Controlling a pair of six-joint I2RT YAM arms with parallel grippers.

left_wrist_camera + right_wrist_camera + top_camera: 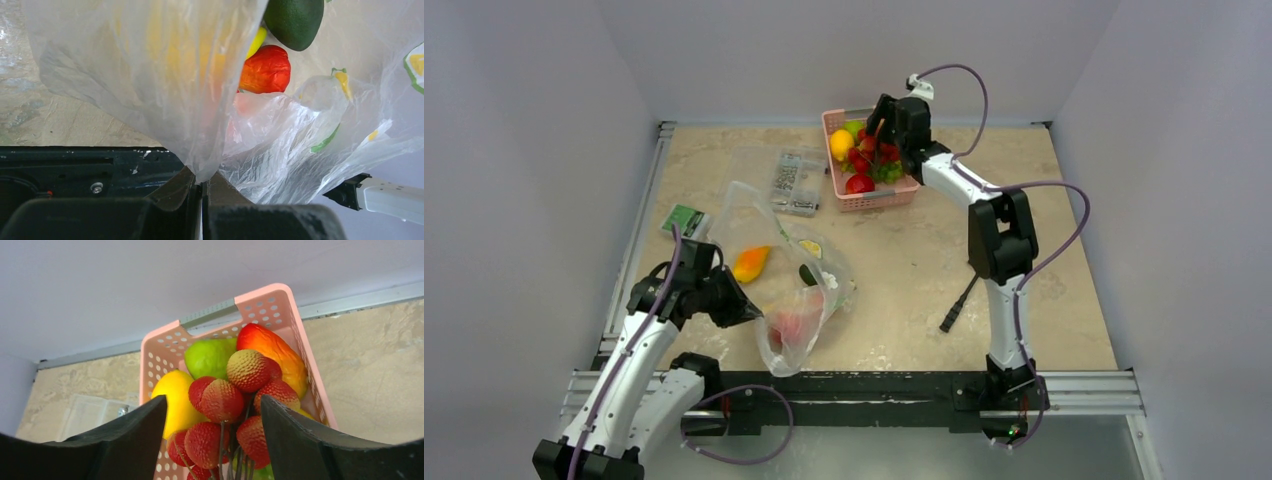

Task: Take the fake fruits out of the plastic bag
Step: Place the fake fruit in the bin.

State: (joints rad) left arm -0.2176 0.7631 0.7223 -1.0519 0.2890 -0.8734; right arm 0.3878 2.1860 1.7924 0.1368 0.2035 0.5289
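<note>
The fake fruits (pixel 794 325) not yet out lie inside the plastic bag (pixel 744 215). The bag sprawls on the table to the near left of the pink basket (pixel 874 198) and well apart from it, with its long axis running from the basket's side toward the near edge. Through the film show an orange-yellow fruit (pixel 751 263), a dark green fruit (pixel 808 274) and, farthest from the basket, a clump of red ones. The right gripper (pixel 214 407) hangs over the basket with its jaws wide apart and a red bumpy bunch (pixel 248 370) between them; whether the pads touch it cannot be told. The left gripper (pixel 201 175) is far nearer the bagged fruit, but it is pinched tight on a fold of the bag. By my reading, then, the right gripper must travel from the basket, nearward and to the left, to reach in.
</note>
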